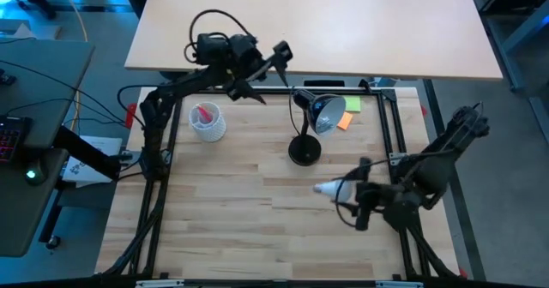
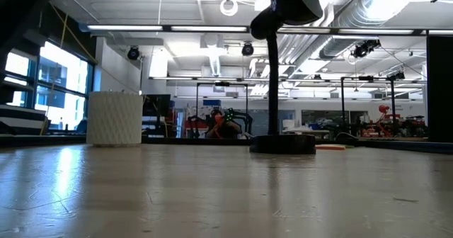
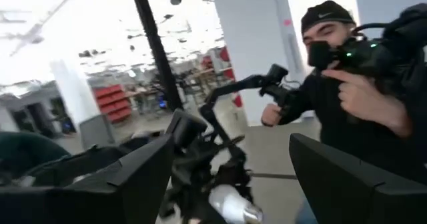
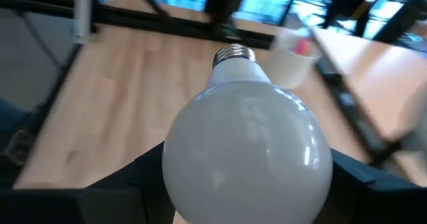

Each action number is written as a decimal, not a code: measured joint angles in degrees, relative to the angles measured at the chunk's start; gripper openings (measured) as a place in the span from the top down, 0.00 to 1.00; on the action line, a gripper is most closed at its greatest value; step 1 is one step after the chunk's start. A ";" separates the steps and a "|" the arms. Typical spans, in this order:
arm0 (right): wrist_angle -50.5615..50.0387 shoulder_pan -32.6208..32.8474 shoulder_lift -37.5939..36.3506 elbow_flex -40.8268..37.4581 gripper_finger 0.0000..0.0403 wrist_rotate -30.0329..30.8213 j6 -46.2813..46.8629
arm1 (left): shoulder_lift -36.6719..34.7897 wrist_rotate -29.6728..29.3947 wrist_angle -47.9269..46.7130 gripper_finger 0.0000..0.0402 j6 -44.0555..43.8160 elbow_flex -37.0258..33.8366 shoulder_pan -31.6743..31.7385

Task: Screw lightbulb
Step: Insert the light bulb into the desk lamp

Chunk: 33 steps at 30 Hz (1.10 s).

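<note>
Right wrist view: lightbulb (image 4: pixel 247 151) pinched in right jaws, rear hidden; left jaws spread, empty.

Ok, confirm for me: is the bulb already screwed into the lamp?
No: the lightbulb sits between the right tool's fingers, away from the lamp.

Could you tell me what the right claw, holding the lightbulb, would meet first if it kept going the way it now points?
Probably bare table: the right claw points the lightbulb leftward, passing in front of the lamp. Farther along stands the white cup, though depth is unclear.
</note>
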 joint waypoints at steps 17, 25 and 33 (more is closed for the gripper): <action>32.49 -6.75 -1.44 -17.24 0.39 -16.61 -3.81 | 1.32 -36.08 -95.78 0.36 73.41 0.25 -1.68; 32.56 -6.05 -4.27 -14.28 0.39 -13.53 -12.01 | -7.20 -43.00 -114.93 0.36 85.69 0.38 -7.31; 32.51 -6.46 -4.18 -14.30 0.39 -10.97 -9.69 | -12.39 -50.92 -120.33 0.36 88.05 0.12 -13.76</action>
